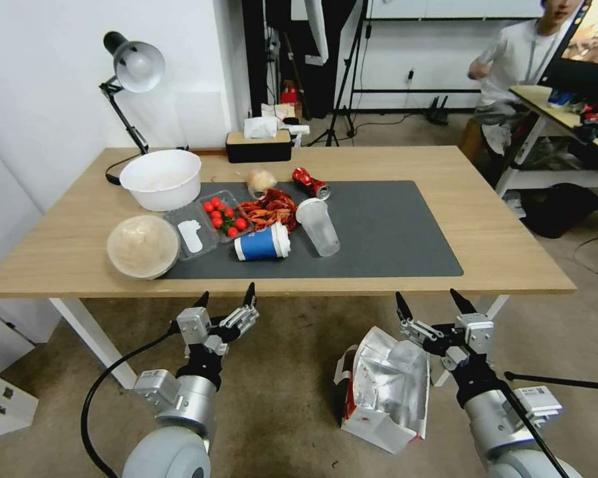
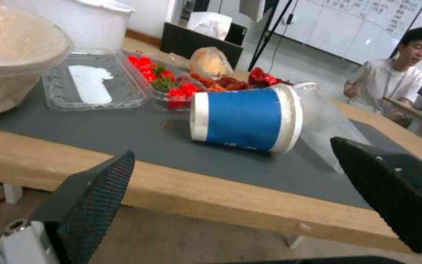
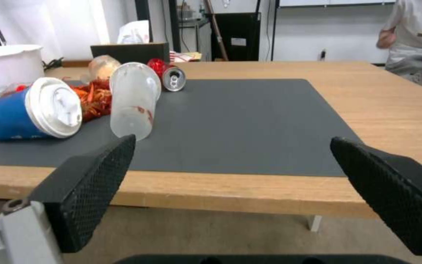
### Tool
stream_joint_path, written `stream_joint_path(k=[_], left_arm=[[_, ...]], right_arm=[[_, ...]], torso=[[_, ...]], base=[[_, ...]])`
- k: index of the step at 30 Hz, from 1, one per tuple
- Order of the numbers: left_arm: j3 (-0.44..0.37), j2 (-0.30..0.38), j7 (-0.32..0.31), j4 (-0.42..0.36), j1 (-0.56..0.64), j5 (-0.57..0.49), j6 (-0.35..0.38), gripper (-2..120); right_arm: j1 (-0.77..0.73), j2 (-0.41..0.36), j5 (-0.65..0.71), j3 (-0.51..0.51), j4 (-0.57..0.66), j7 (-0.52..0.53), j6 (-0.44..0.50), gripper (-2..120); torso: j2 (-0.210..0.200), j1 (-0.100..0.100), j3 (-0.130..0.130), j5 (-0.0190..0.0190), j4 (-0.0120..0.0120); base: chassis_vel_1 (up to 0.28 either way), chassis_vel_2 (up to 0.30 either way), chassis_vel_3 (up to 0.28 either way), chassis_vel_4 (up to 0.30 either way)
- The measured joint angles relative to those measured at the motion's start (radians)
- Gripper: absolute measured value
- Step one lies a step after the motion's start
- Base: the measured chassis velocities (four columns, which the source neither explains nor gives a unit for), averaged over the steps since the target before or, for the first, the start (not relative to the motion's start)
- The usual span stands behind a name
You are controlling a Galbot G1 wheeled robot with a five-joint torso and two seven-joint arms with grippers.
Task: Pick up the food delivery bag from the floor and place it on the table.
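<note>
The food delivery bag (image 1: 387, 388) sits on the floor (image 1: 286, 392) before the table (image 1: 505, 245), foil mouth gaping, between both arms. The left gripper (image 1: 226, 300) and right gripper (image 1: 432, 304) hover at the near table edge, fingers spread, holding nothing. The mat's (image 3: 250, 121) right half lies bare (the right wrist view shows it); a blue cup (image 2: 245, 119) lies tipped rightward.

One food delivery bag (image 1: 387, 388) lies on the floor (image 1: 286, 372). One table (image 1: 505, 245) carries one dark grey mat (image 1: 392, 232). On it:

- two bowls, a white one (image 1: 160, 178) at 10 o'clock of the mat and a lidded one (image 1: 142, 245) at 8 o'clock
- two cups on their sides, one blue (image 1: 262, 243), one clear (image 1: 318, 226)
- one red can (image 1: 311, 182)
- one clear tray (image 1: 206, 222) of tomatoes
- one tissue box (image 1: 258, 146)
- one desk lamp (image 1: 131, 73)

Two grippers, left (image 1: 225, 300) and right (image 1: 433, 304), both spread wide.
</note>
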Motion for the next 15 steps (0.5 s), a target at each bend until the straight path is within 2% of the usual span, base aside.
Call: stream_joint_path(k=[15], left_arm=[[-0.014,0.0,0.011,-0.003,0.028,0.049,-0.041,100]], right_arm=[[0.002,-0.003,-0.002,-0.005,-0.002,-0.002,0.002,100]], torso=[[-0.072,-0.031,-0.04,0.0001,0.0001]], base=[[0.0,0.0,0.0,0.0]])
